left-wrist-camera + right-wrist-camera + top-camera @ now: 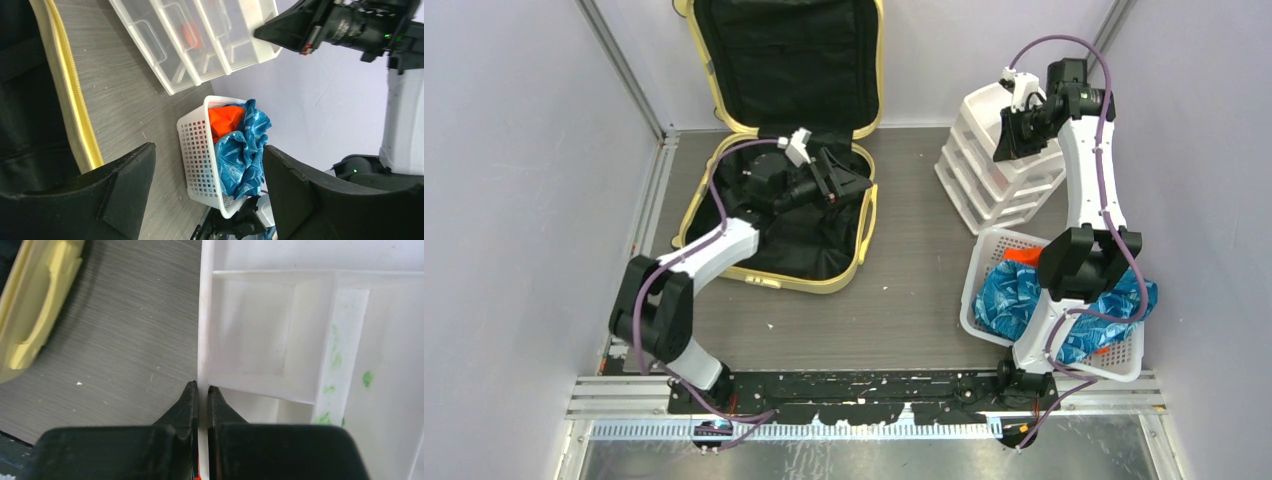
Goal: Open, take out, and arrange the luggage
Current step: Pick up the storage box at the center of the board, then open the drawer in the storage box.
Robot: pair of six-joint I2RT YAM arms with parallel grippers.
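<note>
The luggage (867, 222), pale yellow with black lining, lies open at the back left, its lid (784, 60) propped up against the wall. My left gripper (849, 180) hovers over its lower half near the right rim, jaws open with nothing between them (209, 155). The yellow zipper edge (75, 100) shows at the left of that wrist view. My right gripper (1007, 140) is raised at the white drawer bin (999, 185). Its jaws (201, 387) are shut on the thin white wall of the top drawer (250, 330). A yellow luggage handle (35, 315) shows at the far left.
A white perforated basket (986, 250) stands at the right front, holding blue patterned cloth (1014, 295) and something orange (1022, 257). The basket (197, 150) and the drawer bin (200, 45) also appear in the left wrist view. Grey walls close in both sides.
</note>
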